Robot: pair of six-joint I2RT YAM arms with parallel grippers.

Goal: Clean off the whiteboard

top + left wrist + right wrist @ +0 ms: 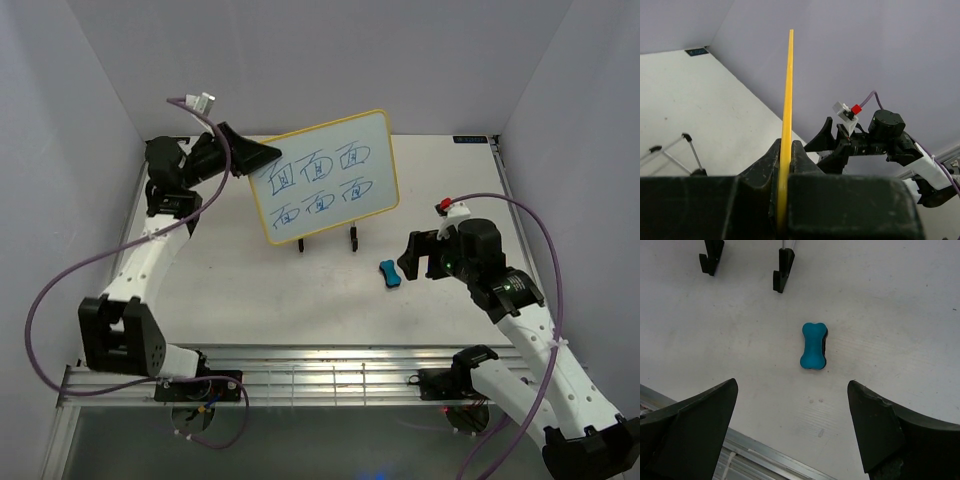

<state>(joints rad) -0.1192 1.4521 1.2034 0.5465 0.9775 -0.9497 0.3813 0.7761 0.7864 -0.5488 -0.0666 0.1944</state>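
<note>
The whiteboard (324,176), yellow-framed with blue handwritten marks, is held up tilted above the table. My left gripper (262,155) is shut on its left edge; in the left wrist view the yellow frame (786,125) runs edge-on between the closed fingers of that gripper (784,155). The blue bone-shaped eraser (389,272) lies on the table right of the stand; it also shows in the right wrist view (813,345). My right gripper (415,256) is open and empty, hovering just right of the eraser, which lies ahead of its spread fingers (792,390).
The silver wire easel stand (326,240) sits on the table below the board, its feet (782,262) in the right wrist view. A metal rail (320,375) runs along the table's near edge. Grey walls enclose the left, back and right sides.
</note>
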